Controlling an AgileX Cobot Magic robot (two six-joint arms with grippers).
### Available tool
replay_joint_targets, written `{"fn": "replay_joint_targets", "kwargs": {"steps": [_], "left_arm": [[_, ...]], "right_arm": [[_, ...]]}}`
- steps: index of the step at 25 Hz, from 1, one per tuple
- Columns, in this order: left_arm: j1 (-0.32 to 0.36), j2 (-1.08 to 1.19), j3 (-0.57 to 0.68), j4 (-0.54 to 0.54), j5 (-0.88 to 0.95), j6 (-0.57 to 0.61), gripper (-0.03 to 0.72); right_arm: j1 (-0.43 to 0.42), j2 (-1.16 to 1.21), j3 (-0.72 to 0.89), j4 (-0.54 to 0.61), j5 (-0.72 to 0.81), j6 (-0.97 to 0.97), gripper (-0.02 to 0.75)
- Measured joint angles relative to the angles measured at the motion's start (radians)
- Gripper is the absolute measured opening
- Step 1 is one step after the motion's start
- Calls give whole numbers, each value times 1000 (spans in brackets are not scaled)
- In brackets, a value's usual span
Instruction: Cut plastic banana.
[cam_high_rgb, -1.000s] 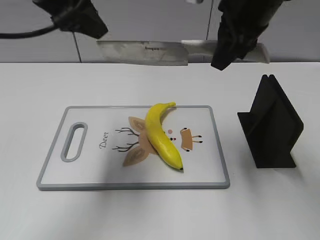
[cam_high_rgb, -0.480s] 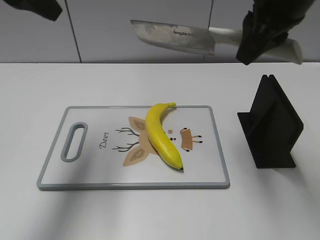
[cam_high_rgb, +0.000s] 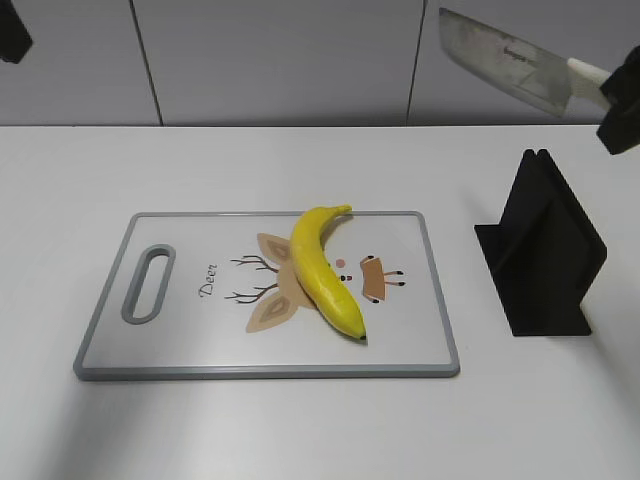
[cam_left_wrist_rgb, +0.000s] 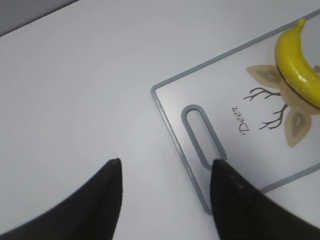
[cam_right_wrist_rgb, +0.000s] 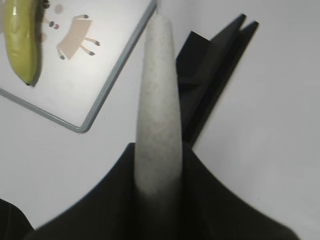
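right gripper (cam_right_wrist_rgb: 159, 175) clenched on knife (cam_high_rgb: 505, 60) handle | left gripper (cam_left_wrist_rgb: 165, 180) fingers spread, empty | banana (cam_high_rgb: 322, 270) lay on board (cam_high_rgb: 180, 350), beyond left fingertips

Exterior view: front, slanting down. Wrist views: high, looking down; all share cutting board (cam_high_rgb: 440, 300) (cam_left_wrist_rgb: 172, 117) (cam_right_wrist_rgb: 112, 80).

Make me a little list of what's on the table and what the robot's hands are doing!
fruit: yellow plastic banana, whole, lying slantwise on the board
board: white cutting board with grey rim and deer drawing, flat on the white table
stand: black knife stand, right of the board, no knife in it
tool: silver cleaver with white handle, held in the air above the stand
right hand: shut on the cleaver handle
left hand: open, holds nothing, above the board's handle end
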Motion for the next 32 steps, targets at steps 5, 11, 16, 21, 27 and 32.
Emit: {"fn": "replay_joint_targets", "kwargs": {"steps": [5,11,16,21,27,32], "left_arm": [[1,-48,11,69,40,-75,548],[1,-153,123,77,39,-121,548],[1,-255,249,93,13,-124,548],[1,-363,330,95,-4,-149,548],[1,-497,421,95,-9,-187,548],[1,-626,551,95,-11,-206,548]], "right_arm": [[-51,-56,77,-1,-27,96,176],[-58,-67,179,-12,-64,229,176],[-58,-72,241,-27,-113,292,175],[-58,-72,284,-29,-171,341,175],[-58,-73,341,-29,-227,374,175],[-58,-73,383,-29,-271,382,175]]}}
